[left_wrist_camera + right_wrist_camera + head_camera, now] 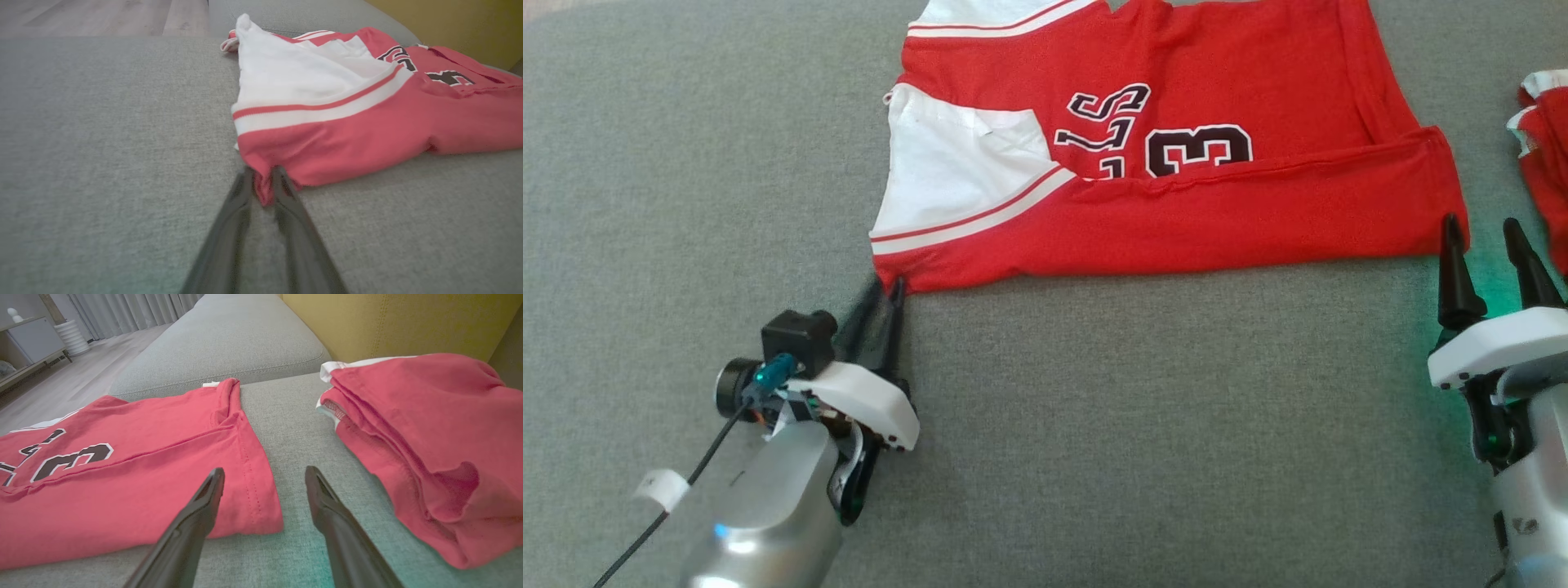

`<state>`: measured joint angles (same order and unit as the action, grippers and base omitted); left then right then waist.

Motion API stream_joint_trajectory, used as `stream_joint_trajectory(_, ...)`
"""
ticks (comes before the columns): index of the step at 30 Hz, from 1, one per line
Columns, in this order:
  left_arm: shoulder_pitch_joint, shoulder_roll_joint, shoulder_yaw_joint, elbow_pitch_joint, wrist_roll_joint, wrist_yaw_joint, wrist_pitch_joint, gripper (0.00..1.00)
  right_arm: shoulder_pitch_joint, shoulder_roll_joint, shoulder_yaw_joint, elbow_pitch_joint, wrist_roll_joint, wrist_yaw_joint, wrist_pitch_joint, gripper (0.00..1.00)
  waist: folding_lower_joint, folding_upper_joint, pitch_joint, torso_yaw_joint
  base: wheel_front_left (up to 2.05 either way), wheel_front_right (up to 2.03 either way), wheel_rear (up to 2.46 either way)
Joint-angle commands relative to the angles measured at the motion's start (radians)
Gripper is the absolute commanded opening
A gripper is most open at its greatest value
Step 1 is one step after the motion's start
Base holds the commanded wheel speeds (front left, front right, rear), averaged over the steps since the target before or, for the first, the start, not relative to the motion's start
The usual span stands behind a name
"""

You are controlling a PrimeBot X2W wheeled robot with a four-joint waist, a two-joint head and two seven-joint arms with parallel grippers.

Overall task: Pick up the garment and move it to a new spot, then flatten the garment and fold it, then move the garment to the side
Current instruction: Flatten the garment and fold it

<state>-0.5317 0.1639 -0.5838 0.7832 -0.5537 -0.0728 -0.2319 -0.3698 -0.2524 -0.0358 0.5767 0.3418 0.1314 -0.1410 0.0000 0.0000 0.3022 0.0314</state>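
Left claw [888, 286] pinches a corner of the folded red jersey [1176, 212] on a grey sofa [686, 163]; right claw [1480, 222] open nearby.

Top of jersey [1176, 163] cut by head view's upper edge. Lower half of lettering [1152, 135] tucked under folded hem, unreadable. second garment [1543, 155] clipped at right edge. Blurred in wrist view: left fingers [229, 228], jersey corner tip hidden between them. right forearm [1531, 490] runs off frame.

black white-edged number "3" [1199, 149] on the red jersey [1258, 220], lower part folded under, letters "ls" [1104, 117] beside it
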Motion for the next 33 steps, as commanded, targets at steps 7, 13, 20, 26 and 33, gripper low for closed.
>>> stream_joint_trajectory(7, -0.014, 0.023, 0.007, -0.022, 0.027, -0.014, -0.023, 0.00, 0.005, -0.005, 0.010, 0.013, -0.015, -0.001, 0.005, 1.00, 0.0000, 0.0000, -0.019, 0.016, 0.00, 0.00, 0.00)
stream_joint_trajectory(13, -0.002, 0.040, 0.002, -0.065, 0.049, -0.009, -0.027, 0.00, -0.024, -0.018, 0.007, 0.090, -0.026, -0.001, 0.029, 1.00, 0.0000, 0.0000, -0.025, 0.036, 0.00, 0.00, 0.00)
stream_joint_trajectory(20, 0.014, 0.057, -0.001, -0.108, 0.058, -0.005, -0.028, 0.00, -0.061, -0.033, 0.057, 0.161, 0.016, -0.001, 0.060, 0.00, 0.0000, 0.0000, -0.031, 0.046, 0.00, 0.00, 0.00)
stream_joint_trajectory(26, 0.064, 0.081, 0.000, -0.167, 0.060, 0.001, -0.029, 0.00, -0.036, -0.057, 0.091, 0.152, 0.067, -0.001, 0.043, 0.00, 0.0000, 0.0000, -0.063, 0.041, 0.00, 0.00, 0.00)
stream_joint_trajectory(33, 0.201, 0.128, 0.004, -0.315, 0.060, 0.029, -0.030, 0.00, 0.075, -0.094, 0.111, 0.050, 0.142, -0.001, 0.042, 0.00, 0.0000, 0.0000, -0.099, 0.027, 0.00, 0.00, 0.00)
